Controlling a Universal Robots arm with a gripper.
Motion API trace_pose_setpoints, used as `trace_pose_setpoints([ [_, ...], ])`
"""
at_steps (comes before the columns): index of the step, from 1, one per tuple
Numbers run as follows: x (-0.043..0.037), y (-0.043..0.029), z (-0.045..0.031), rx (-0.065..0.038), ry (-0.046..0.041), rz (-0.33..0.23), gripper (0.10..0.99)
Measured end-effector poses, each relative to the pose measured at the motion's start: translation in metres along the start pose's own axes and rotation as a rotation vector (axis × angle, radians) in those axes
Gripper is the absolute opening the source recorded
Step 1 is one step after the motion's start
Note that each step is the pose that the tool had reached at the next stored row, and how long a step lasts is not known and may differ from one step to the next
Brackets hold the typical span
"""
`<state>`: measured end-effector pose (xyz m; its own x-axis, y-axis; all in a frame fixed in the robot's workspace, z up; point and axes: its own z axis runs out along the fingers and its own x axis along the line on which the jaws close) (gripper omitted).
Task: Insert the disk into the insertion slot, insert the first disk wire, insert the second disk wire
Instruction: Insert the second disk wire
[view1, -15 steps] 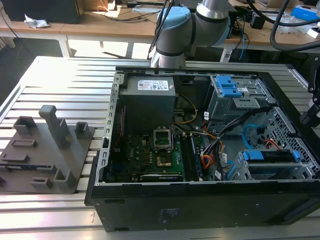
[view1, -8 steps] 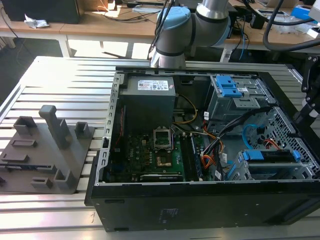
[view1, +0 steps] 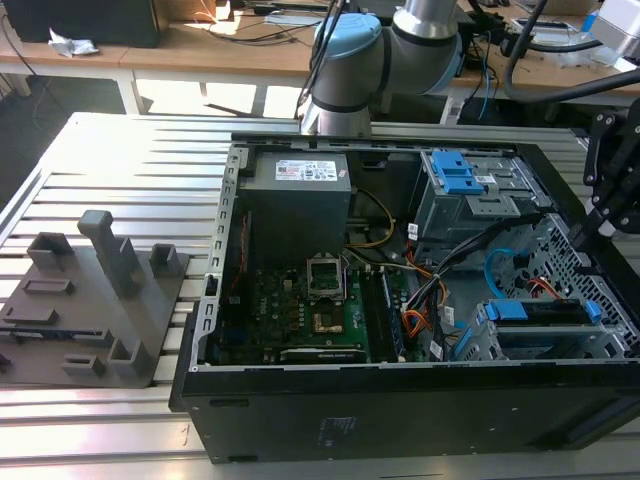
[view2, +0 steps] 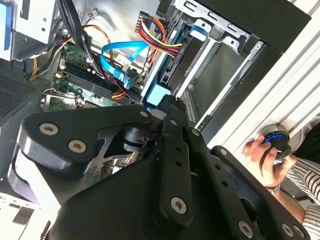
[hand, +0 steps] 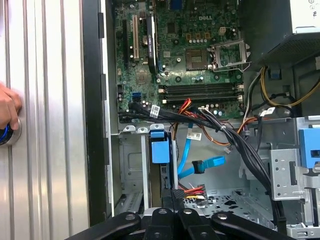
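Probably best to press squarely on the disk (hand: 160, 150), already sitting in the insertion slot (view1: 545, 346) at the exterior view's near right, claw (hand: 172, 193) pinched shut, empty, clear of the second disk wire (hand: 200, 165).

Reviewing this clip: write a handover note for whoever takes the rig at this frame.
Disk: seated in the insertion slot, at the exterior view's right.
Gripper: shut, tips close to the disk's blue frame.
Second disk wire: loops beside the disk, its plug apparently loose.
Done: disk in. Left: the wires, as far as shows.
A person's hand rests on a knob outside the case.
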<state>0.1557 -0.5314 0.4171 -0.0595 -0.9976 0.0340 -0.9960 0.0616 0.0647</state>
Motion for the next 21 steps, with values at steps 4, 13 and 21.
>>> trace_pose_setpoints([
  [4,0.0000,0.0022,0.0041,0.000,0.0001,0.000,0.106],
  [13,-0.0021,0.0012,0.0293,0.000,0.0003,-0.001,0.106],
  [21,-0.0090,0.0021,0.0359,0.003,-0.0002,-0.085,0.106],
])
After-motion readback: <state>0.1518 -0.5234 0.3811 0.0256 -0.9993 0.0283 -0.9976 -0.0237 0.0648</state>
